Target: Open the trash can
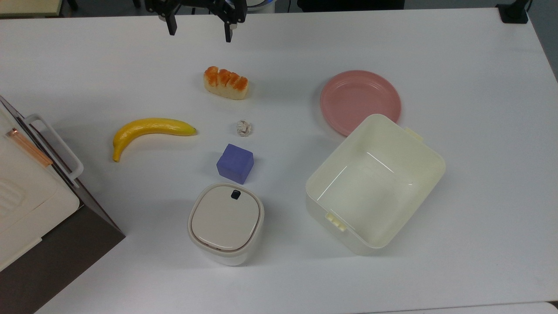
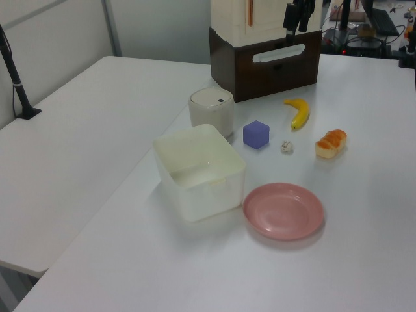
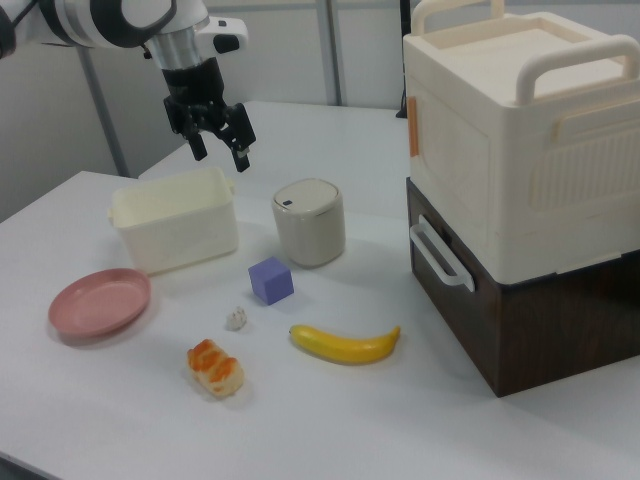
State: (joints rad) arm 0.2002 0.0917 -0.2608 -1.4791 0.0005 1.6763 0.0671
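One white worktop (image 1: 436, 270) carries everything. Biggest item: white box with bar handles (image 3: 520, 140), stacked on a dark brown base (image 3: 520, 320), at the top view's left edge. Next, cream lidless tub (image 1: 375, 183), just beside the pink plate (image 1: 359, 100). Trash can (image 1: 226, 222) sits near the top view's lower centre, beige lid flat and closed, dark button (image 1: 236, 195) at the rim facing the purple cube (image 1: 235, 163). Banana (image 1: 148, 131) lies toward the top view's left, bread piece (image 1: 226, 83) above centre, crumpled paper ball (image 1: 244, 128) between bread and cube. Pincer (image 1: 199, 30) hangs open, holding nothing, fingers well apart, at the top view's upper edge, far from the can.
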